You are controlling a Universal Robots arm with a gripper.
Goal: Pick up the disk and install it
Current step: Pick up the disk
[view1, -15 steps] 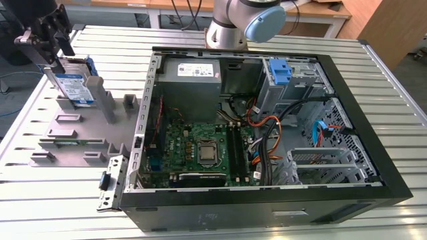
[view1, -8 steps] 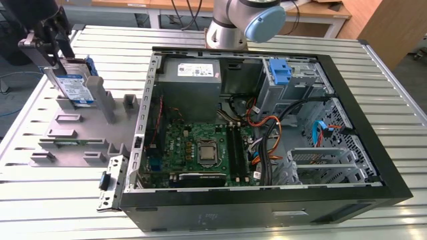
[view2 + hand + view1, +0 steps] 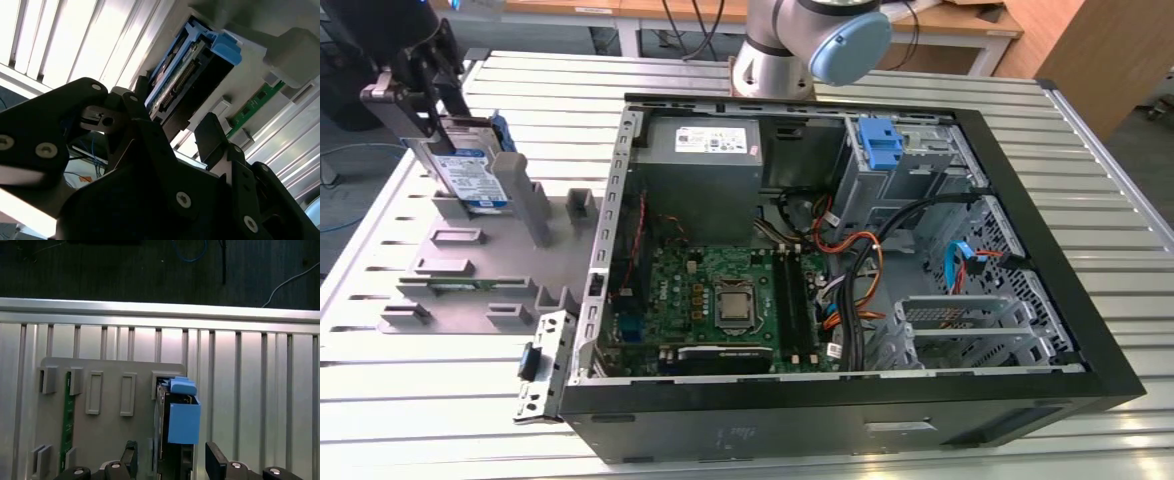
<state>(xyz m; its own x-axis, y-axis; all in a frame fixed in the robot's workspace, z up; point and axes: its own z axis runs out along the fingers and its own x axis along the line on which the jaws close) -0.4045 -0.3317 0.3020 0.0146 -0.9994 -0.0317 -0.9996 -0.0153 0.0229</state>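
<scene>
The exterior view looks down at a slant from high and well off, over the slatted table [image 3: 587, 75], the open computer case [image 3: 1107, 372] and the claw [image 3: 434, 120]. The first wrist view looks straight down between the claw's fingers [image 3: 216, 461]; the second wrist view sits close behind them, tilted. All three share the disk [image 3: 470, 178] under the claw, in its grey rack [image 3: 480, 282].

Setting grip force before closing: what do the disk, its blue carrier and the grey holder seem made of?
The disk: likely metal casing, silvery beside the printed label. Its blue carrier: plastic by the look, uniform matte colour, moulded tab. The grey holder: probably plastic too, matte with moulded slots; painted metal is possible.
</scene>
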